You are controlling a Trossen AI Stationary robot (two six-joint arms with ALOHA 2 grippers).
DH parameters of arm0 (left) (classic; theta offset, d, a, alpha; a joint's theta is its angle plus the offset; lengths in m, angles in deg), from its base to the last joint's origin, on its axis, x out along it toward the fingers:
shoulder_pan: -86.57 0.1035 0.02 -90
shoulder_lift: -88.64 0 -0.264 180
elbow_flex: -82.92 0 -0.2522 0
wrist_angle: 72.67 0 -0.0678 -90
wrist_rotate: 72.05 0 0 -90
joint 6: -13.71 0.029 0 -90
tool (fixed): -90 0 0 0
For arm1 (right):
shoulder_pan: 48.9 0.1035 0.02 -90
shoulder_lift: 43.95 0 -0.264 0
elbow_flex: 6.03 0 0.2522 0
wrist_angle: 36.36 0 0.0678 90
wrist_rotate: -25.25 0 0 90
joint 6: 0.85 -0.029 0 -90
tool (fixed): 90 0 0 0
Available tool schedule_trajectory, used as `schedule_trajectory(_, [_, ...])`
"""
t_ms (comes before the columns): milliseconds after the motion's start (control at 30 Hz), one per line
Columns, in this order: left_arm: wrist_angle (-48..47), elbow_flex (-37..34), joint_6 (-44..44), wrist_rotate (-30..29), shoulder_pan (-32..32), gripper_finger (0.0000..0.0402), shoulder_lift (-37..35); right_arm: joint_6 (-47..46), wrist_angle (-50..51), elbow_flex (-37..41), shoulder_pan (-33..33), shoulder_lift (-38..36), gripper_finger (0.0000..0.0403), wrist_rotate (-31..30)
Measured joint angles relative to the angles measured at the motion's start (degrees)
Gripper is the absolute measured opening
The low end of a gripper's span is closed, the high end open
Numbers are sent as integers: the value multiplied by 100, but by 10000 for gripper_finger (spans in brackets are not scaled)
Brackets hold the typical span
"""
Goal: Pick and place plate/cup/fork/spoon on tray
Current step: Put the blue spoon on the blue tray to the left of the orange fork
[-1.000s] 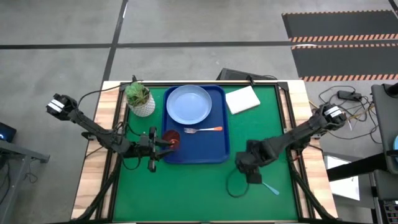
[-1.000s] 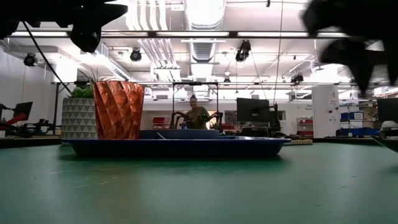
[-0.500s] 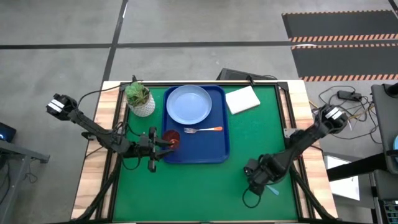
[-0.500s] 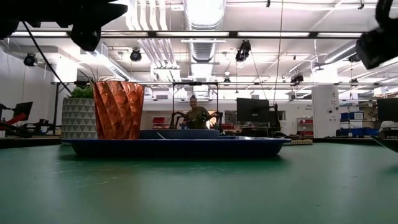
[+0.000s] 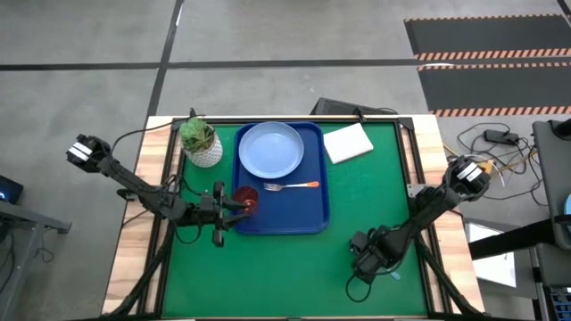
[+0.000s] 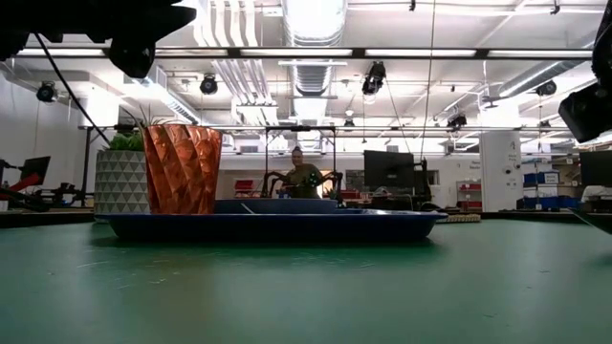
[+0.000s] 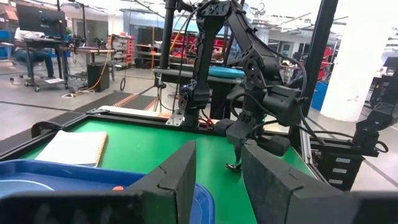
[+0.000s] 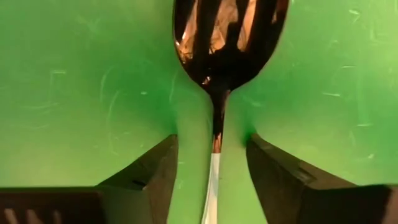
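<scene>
The deep-blue tray [image 5: 308,214] holds the pale-blue plate [image 5: 270,149], the orange-handled fork [image 5: 293,186] and the red-brown cup [image 5: 245,198], which stands upright at the tray's near left corner [image 6: 182,169]. My left gripper [image 5: 234,209] is open just left of the cup and higher than it [image 7: 217,162]. The spoon [image 8: 229,37] lies flat on the green mat at the near right. My right gripper [image 5: 368,260] is open over it, pointing down. Its fingers [image 8: 149,177] stand on either side of the spoon's neck, with mat showing between them and the spoon.
A white pot with a green plant [image 5: 202,143] stands at the tray's far left corner. A white square pad [image 5: 348,143] lies right of the tray. The green mat [image 5: 268,267] is bare in front of the tray. A person [image 6: 301,177] sits in the room beyond.
My right gripper has gone toward the table's near edge and a little to the right, ending over the spoon. The left arm, the cup and the things on the tray have stayed put.
</scene>
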Motion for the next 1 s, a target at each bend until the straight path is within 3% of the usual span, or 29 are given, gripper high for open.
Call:
schedule_trajectory(467, [5, 0, 7, 0, 0, 109, 0, 11, -55, 10, -12, 47, 16, -85])
schedule_trajectory(733, [2, 2, 4, 0, 0, 109, 0, 316, 109, -110, -231, -123, 10, -64])
schedule_trajectory(1000, [41, 8, 70, 0, 0, 109, 0, 1541, 1440, -1178, -959, -338, 9, -343])
